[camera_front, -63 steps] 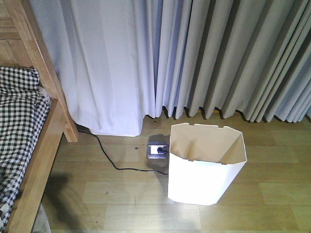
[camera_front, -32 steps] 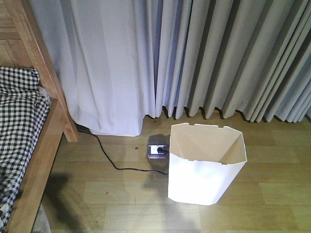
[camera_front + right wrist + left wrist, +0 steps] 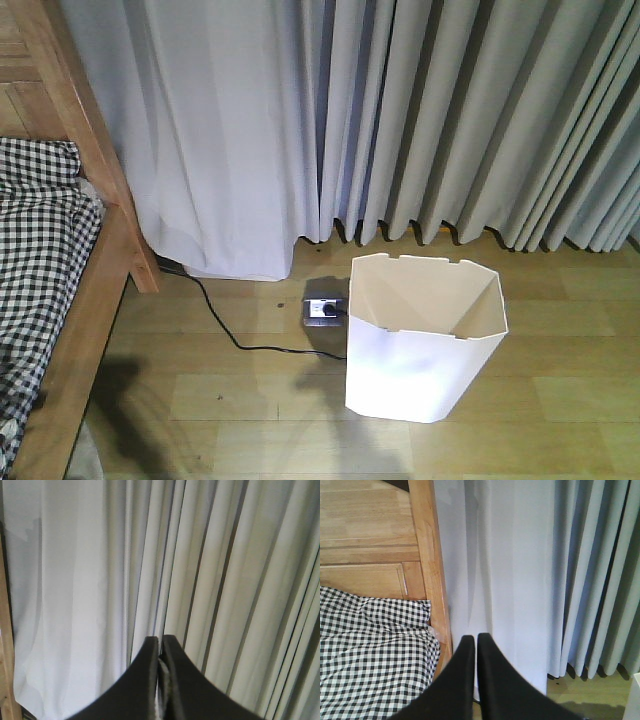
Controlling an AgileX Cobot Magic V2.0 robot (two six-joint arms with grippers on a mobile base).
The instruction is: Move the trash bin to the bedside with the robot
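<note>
Pale grey curtains backed the scene above a wood-plank floor. At left stood the bedside, its checked bedding visible. A black cable ran to a floor socket. The trash bin stood upright right of the socket, well apart from the bed. The left gripper showed fingers pressed together, empty, facing the bed post; the right gripper likewise, facing curtain. Only the left wrist view showed a sliver of the bin; judged from position, the right arm was nearer.
</note>
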